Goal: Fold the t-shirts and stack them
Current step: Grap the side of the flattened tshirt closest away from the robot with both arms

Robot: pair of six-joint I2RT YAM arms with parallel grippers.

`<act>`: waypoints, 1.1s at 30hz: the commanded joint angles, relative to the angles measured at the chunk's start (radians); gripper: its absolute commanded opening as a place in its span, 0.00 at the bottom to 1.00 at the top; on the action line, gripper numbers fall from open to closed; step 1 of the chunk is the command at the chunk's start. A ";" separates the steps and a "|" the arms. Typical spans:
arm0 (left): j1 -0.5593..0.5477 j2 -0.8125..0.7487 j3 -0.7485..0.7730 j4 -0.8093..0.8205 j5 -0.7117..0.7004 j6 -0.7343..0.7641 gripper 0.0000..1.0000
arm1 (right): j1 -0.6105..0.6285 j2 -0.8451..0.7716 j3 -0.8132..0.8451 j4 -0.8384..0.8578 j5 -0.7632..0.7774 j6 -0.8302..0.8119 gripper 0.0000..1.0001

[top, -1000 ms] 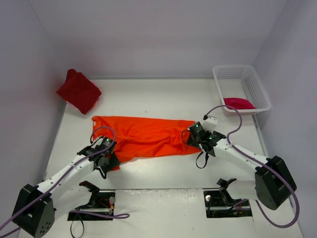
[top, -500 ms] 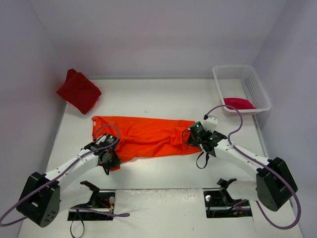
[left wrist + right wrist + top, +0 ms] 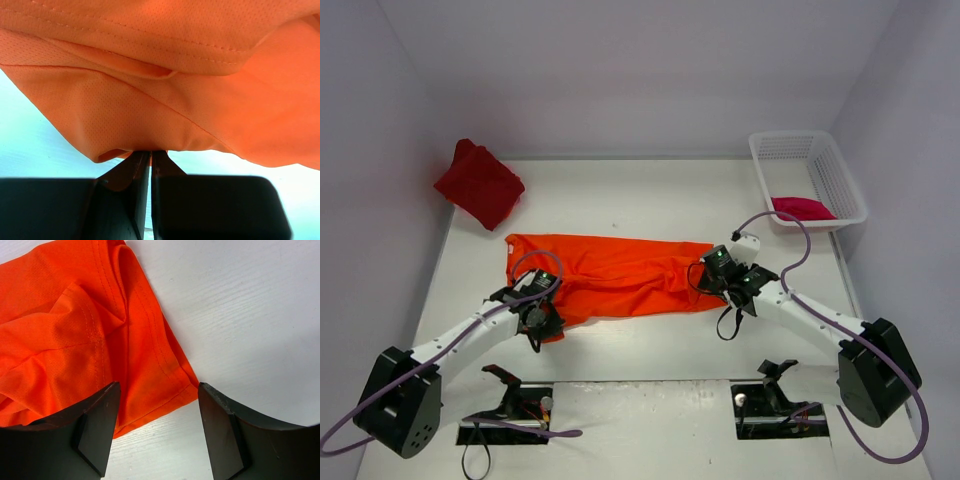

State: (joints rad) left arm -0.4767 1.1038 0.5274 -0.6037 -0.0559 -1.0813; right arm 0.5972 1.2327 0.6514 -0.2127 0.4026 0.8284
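Note:
The orange t-shirt [image 3: 620, 275] lies spread in a long band across the middle of the table. My left gripper [image 3: 544, 321] is at its near-left corner, and in the left wrist view the gripper [image 3: 151, 152] is shut on a fold of the orange cloth [image 3: 165, 75]. My right gripper [image 3: 710, 276] hovers over the shirt's near-right corner. It stands open [image 3: 157, 387], its fingers straddling the hemmed corner [image 3: 170, 385] without pinching it. The dark red t-shirt [image 3: 480, 185] sits bunched at the back left. The crimson-pink t-shirt [image 3: 803, 208] lies in the basket.
The white mesh basket [image 3: 843, 180] stands at the back right, close to the right wall. Walls close in the table on the left, back and right. Both arm bases and loose purple cables sit along the near edge.
My left gripper has closed on the orange t-shirt's near-left corner, after the arm swung slightly inward. The right arm and the shirts have stayed still.

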 commanded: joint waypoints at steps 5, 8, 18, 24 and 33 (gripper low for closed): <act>-0.005 -0.047 0.060 -0.018 -0.012 0.015 0.00 | 0.003 0.019 0.019 -0.016 0.036 0.020 0.59; -0.005 -0.064 0.059 -0.021 -0.007 0.012 0.00 | 0.003 0.020 0.008 -0.016 0.036 0.029 0.59; 0.000 -0.131 0.092 -0.079 -0.024 0.023 0.00 | 0.004 0.085 0.011 -0.011 0.024 0.041 0.59; 0.004 -0.133 0.077 -0.067 -0.016 0.021 0.00 | 0.007 0.100 -0.002 -0.008 0.021 0.048 0.57; 0.009 -0.147 0.077 -0.077 -0.021 0.027 0.00 | 0.019 0.094 -0.032 -0.008 0.007 0.064 0.53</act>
State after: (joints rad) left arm -0.4755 0.9741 0.5739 -0.6643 -0.0574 -1.0729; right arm 0.6044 1.3315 0.6209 -0.2165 0.3988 0.8684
